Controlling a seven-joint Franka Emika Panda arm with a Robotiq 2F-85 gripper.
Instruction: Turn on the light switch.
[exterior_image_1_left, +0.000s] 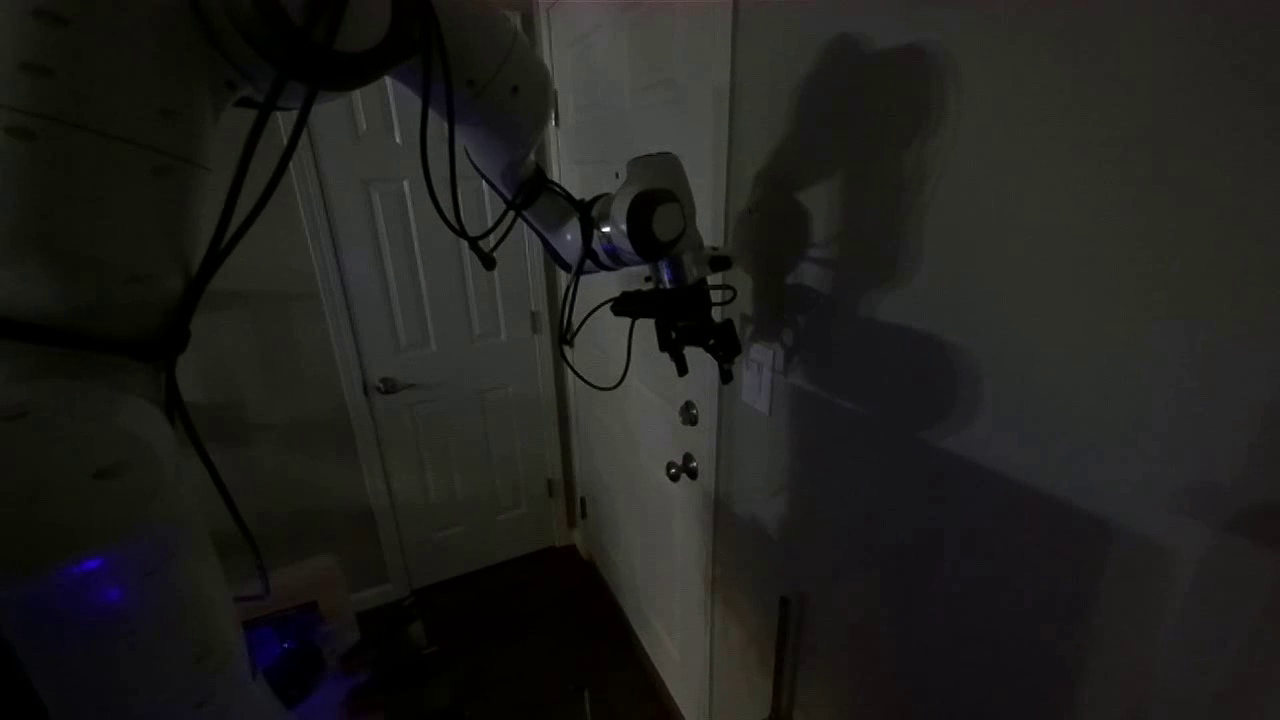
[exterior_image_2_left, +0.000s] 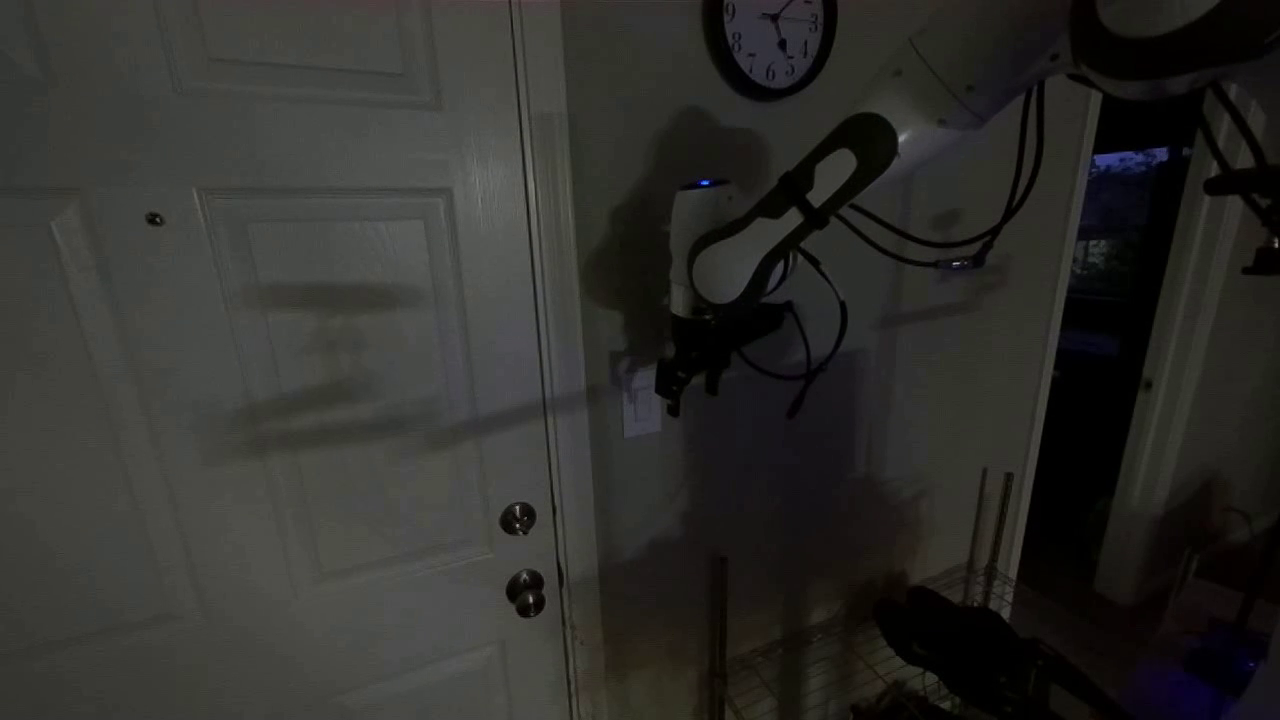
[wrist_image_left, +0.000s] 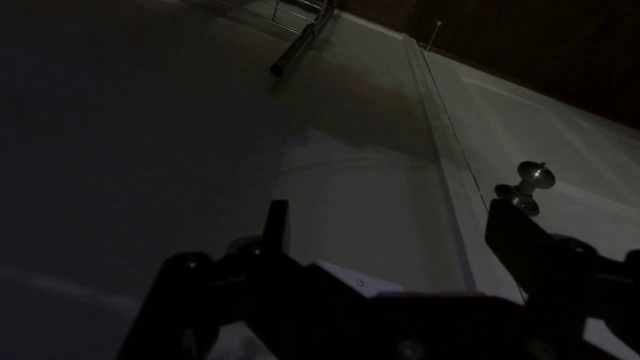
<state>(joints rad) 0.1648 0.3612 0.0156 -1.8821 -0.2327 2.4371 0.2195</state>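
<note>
One door knob, one lock, one clock, super dim in there; ok so where's the light switch?

it's the white plate on the wall, just beside the door frame, higher up than the lock;

cool, and the gripper?

right next to the plate in both exterior views, pointing down; fingers spread wide apart in the wrist view, a sliver of plate visible past them; honestly can't tell if it's touching or just close

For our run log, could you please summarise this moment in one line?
gripper: open, empty | light switch: nearby, on wall beside door | contact: unclear | lighting: dim
</note>
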